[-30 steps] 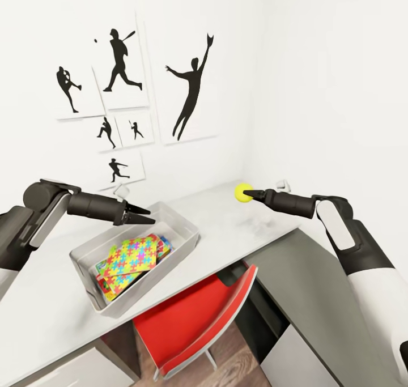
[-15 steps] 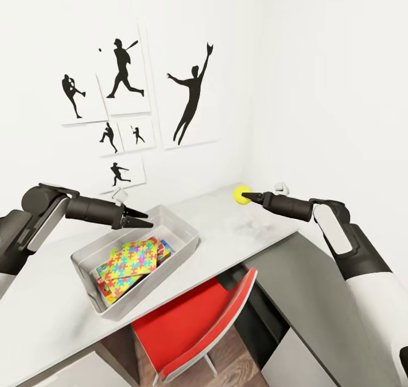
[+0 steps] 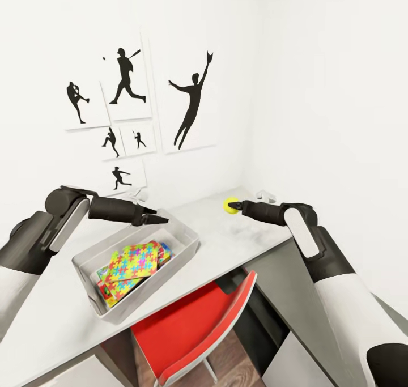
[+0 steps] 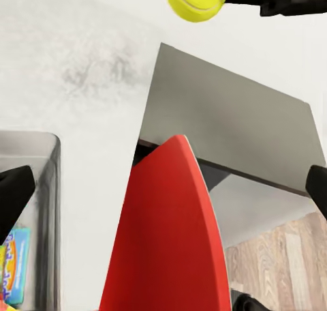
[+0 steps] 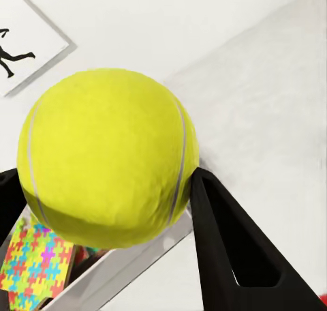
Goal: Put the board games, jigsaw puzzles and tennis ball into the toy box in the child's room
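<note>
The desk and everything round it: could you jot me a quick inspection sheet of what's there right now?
Surface: pale grey table, lightly smudged.
Job's things: toy box holds jigsaw puzzles on other flat boxes; tennis ball held above the table.
Clutter: nothing seen.
End effectors: right end effector shut on the ball; left end effector open over the toy box's rim.
Cables: nothing seen.
Surroundings: red chair tucked under the table; baseball silhouette prints on the white wall.

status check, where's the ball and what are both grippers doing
Right gripper shut on tennis ball, held above table. Left gripper open over toy box, jigsaw puzzles inside. Path to box unobstructed.
</note>
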Robot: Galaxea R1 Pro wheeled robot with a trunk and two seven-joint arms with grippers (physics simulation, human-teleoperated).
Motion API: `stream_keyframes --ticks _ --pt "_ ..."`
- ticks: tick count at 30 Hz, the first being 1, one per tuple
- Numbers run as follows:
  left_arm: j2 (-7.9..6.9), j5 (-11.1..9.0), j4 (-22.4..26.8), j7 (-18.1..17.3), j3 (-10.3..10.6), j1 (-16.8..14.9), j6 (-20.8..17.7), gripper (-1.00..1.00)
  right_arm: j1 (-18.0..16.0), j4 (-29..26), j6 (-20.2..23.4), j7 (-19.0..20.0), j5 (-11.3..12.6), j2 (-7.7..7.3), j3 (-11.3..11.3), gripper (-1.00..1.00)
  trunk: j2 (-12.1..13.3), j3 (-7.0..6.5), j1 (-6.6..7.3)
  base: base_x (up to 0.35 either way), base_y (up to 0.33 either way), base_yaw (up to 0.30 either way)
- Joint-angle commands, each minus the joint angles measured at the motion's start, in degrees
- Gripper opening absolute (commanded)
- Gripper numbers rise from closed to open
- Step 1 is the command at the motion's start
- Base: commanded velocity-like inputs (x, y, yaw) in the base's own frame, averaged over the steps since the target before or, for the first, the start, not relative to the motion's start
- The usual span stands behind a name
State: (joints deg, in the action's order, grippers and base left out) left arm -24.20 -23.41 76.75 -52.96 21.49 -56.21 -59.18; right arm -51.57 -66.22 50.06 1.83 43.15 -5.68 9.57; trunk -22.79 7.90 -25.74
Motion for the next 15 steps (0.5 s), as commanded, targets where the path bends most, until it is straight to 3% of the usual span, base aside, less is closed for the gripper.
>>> stream_keyframes --ticks 1,4,9,15 --pt "0.73 0.0 0.0 1.2 0.0 0.0 -0.3 1.0 -0.1 0.0 0.2 -1.3 -0.1 0.35 0.0 -1.0 -0.1 0.03 -0.04 0.0 0.0 0.0" --pt "1.97 0.0 -0.1 3.7 0.0 0.8 -0.5 1.0 0.0 0.0 0.1 -2.9 -0.2 0.77 -0.1 -1.0 -0.1 -0.26 -0.04 0.0 0.0 0.0" --pt "2.27 0.0 0.0 4.5 0.1 2.2 -0.5 1.0 -0.1 0.0 -0.7 -3.4 -0.2 0.83 -0.2 -1.0 -0.1 -0.73 -0.04 -0.019 0.0 0.0" --pt "2.09 0.0 0.1 4.6 0.1 2.9 -0.5 1.0 0.0 0.0 -1.1 -3.4 -0.2 0.84 -0.1 -1.0 -0.1 -1.31 -0.04 -0.197 0.0 0.0"
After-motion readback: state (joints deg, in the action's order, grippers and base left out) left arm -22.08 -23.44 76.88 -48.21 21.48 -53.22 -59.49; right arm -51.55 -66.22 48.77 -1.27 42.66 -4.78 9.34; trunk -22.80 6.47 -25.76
